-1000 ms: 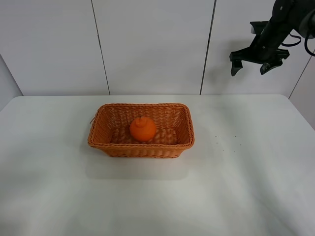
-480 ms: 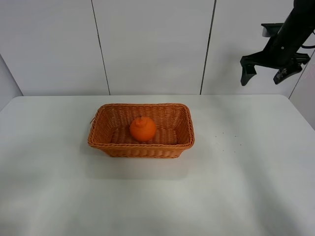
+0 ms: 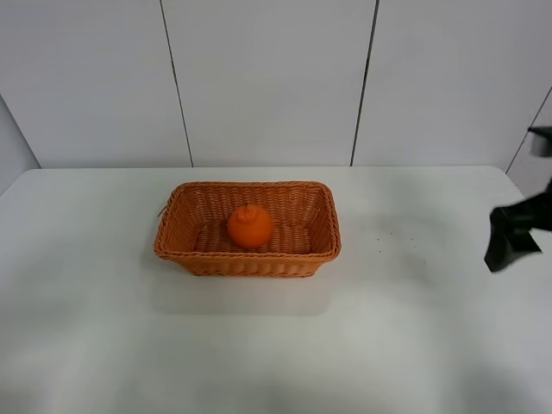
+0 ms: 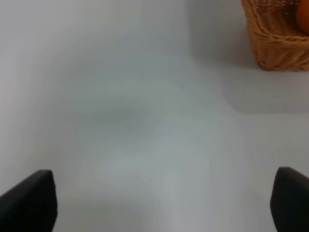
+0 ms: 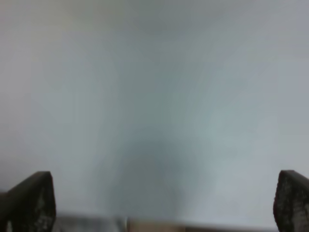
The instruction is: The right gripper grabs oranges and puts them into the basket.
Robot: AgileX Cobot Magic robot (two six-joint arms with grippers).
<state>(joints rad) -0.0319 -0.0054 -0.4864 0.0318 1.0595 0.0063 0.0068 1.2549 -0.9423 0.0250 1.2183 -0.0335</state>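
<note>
The orange [image 3: 250,226] lies inside the wicker basket [image 3: 181,237] at the middle of the white table. My right gripper [image 3: 517,235] is at the far right edge of the exterior view, blurred and partly cut off, well away from the basket. In the right wrist view the right gripper [image 5: 164,205] has its jaws wide apart and holds nothing, over a blurred pale surface. In the left wrist view the left gripper [image 4: 159,203] is open and empty over the table. A corner of the basket [image 4: 273,41] and a sliver of the orange [image 4: 304,19] show there.
The white table [image 3: 103,328] reaches to a white panelled wall [image 3: 259,78] at the back. A few small dark specks [image 3: 392,237] lie on the table right of the basket.
My right gripper has moved level from the back right, in front of the wall, forward to the right edge of the table. The orange and basket have not moved.
</note>
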